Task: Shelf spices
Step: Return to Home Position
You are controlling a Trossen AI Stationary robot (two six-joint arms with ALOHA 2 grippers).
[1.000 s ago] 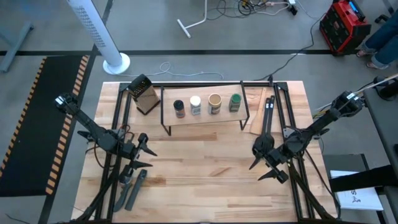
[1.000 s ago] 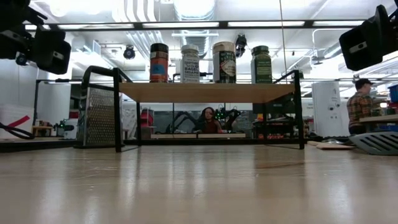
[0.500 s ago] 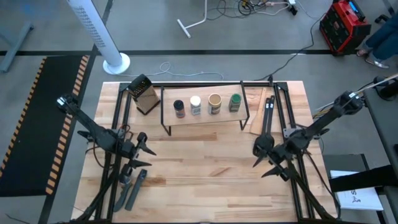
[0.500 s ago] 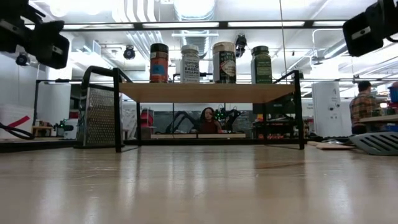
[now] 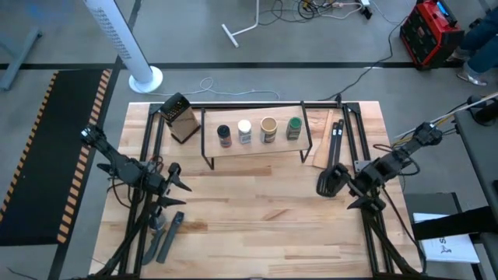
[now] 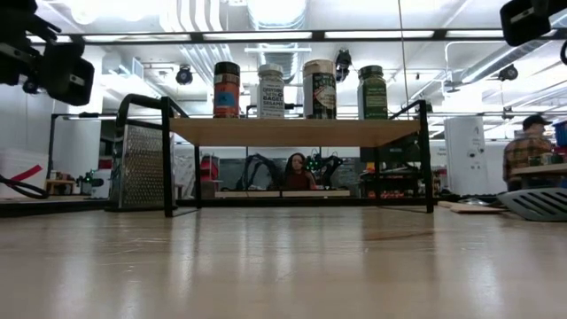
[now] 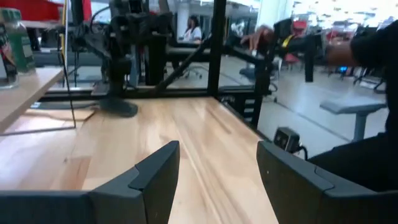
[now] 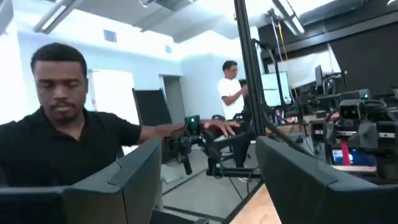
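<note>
Four spice jars stand upright in a row on the shelf [image 5: 257, 145], a light-wood board on black legs at the table's far middle: black-topped [image 5: 224, 134], white-topped [image 5: 244, 131], tan-topped [image 5: 268, 129], green [image 5: 294, 127]. The low view shows the same row of jars [image 6: 271, 90] with their bases on the board [image 6: 292, 132]. My left gripper [image 5: 177, 187] hovers open near the table's left, well short of the shelf, fingers apart [image 7: 217, 168]. My right gripper [image 5: 325, 183] hovers open near the right, tipped upward, looking into the room [image 8: 208, 168].
A dark box grater [image 5: 180, 118] stands left of the shelf. Dark utensils [image 5: 165, 232] lie at the near left. A wooden piece and black utensils [image 5: 328, 144] lie right of the shelf, with a spatula [image 6: 536, 202]. People stand beyond the table.
My right gripper has risen and drawn back toward the table's right, tipping its fingers upward; in the low view it climbs almost out of the picture. My left arm has drawn back slightly toward the left. The jars and shelf have stayed put.
</note>
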